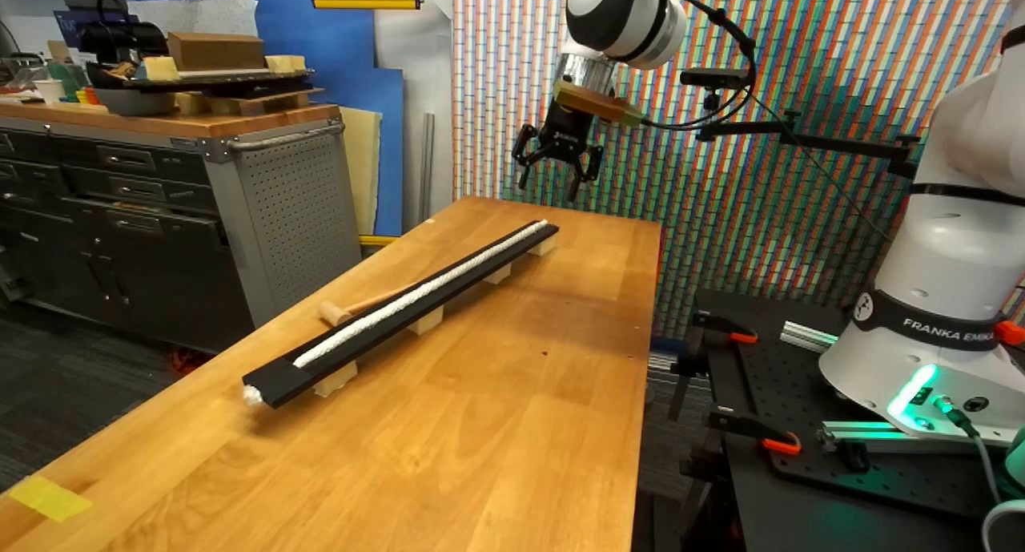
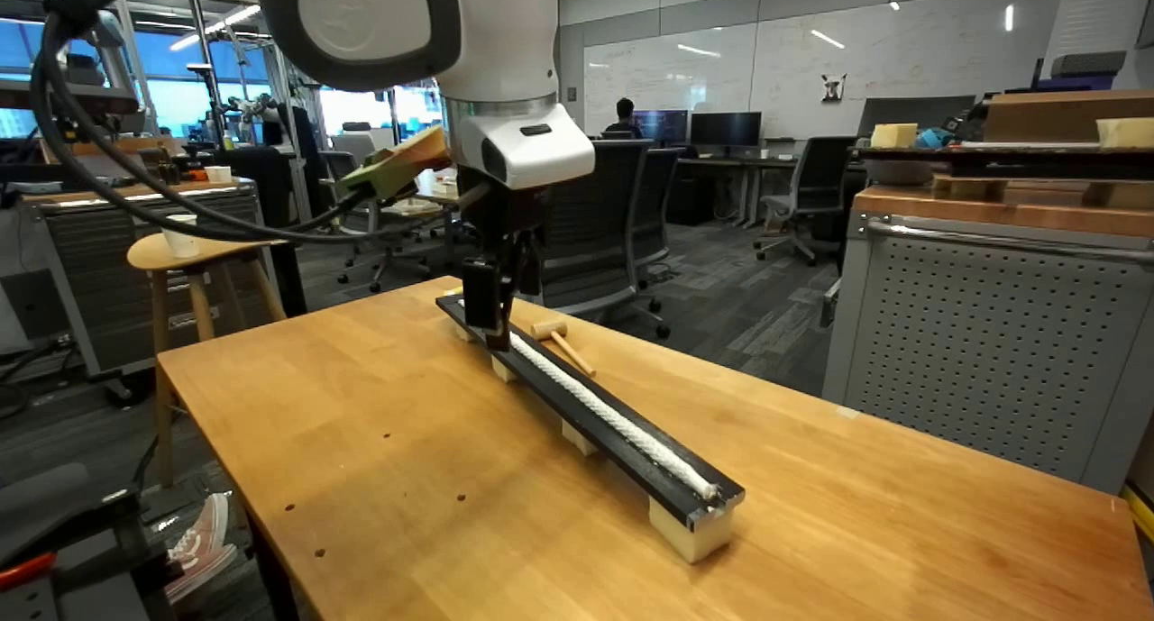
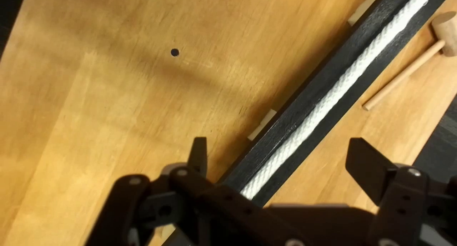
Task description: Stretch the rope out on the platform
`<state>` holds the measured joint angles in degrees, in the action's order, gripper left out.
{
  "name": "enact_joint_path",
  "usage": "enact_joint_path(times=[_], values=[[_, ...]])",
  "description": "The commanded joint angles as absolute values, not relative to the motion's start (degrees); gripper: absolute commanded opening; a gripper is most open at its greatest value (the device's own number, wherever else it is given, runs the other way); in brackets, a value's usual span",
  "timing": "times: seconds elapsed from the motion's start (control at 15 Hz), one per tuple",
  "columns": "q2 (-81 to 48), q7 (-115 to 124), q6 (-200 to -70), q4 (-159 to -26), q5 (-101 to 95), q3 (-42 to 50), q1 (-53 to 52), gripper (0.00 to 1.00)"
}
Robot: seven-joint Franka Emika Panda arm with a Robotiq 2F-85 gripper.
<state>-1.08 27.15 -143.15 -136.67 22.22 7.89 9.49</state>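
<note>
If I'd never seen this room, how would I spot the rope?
Find the wooden table; on it, raised on pale blocks, is a long black bar. The rope runs along the top of that bar. It's white and braided, unlike the dark bar beneath it or the wooden mallet lying alongside.

White rope (image 3: pixel 326 106), black platform (image 3: pixel 323 85), striped backdrop (image 1: pixel 721 207)

wrist view; rope (image 3: pixel 335 94) and platform (image 3: pixel 314 96) cut at top; gripper (image 3: pixel 278 143) hides part of both; mallet (image 3: pixel 446 35) clipped right
</note>
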Motion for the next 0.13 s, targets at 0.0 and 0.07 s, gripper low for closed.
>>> enact_joint_path(times=[0.0, 0.07], values=[[-1.0, 27.1, -143.1, -136.8, 22.2, 8.2, 9.2, 1.00], [-1.0, 27.0, -143.1, -136.8, 22.2, 8.2, 9.2, 1.00]])
